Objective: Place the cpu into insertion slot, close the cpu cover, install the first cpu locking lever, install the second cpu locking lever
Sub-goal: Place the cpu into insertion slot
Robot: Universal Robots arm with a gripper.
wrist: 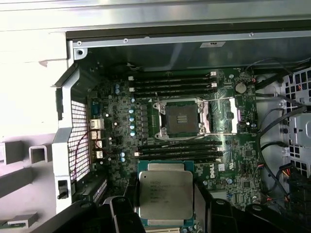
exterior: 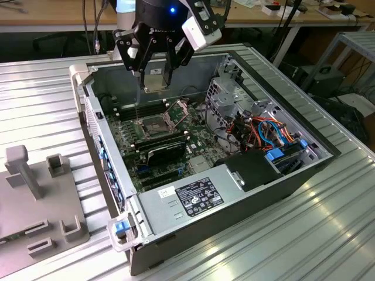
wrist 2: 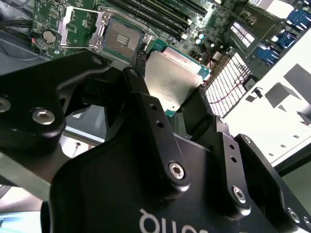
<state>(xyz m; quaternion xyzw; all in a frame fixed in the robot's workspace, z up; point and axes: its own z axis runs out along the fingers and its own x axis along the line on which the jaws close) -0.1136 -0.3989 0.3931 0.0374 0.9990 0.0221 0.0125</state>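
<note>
My gripper (exterior: 153,75) hangs above the open computer case, shut on the cpu (exterior: 154,81), a flat square chip with a silvery top. In both wrist views the cpu (wrist 2: 170,77) (wrist: 165,193) sits between the black fingers (wrist 2: 146,111), well clear of the board. The insertion slot (exterior: 149,126) (wrist: 181,119) (wrist 2: 119,41) lies bare below, a dark square with a silver rim. Beside it the cpu cover (exterior: 177,110) (wrist: 224,116) (wrist 2: 77,26) is swung open on its hinge.
Long black memory sticks (wrist: 175,82) flank the socket on two sides. A silver drive cage (exterior: 231,96), coloured cables (exterior: 266,129) and a grey power supply (exterior: 199,196) fill the case on the exterior view's right. A grey fixture (exterior: 35,193) stands on the ribbed table at the left.
</note>
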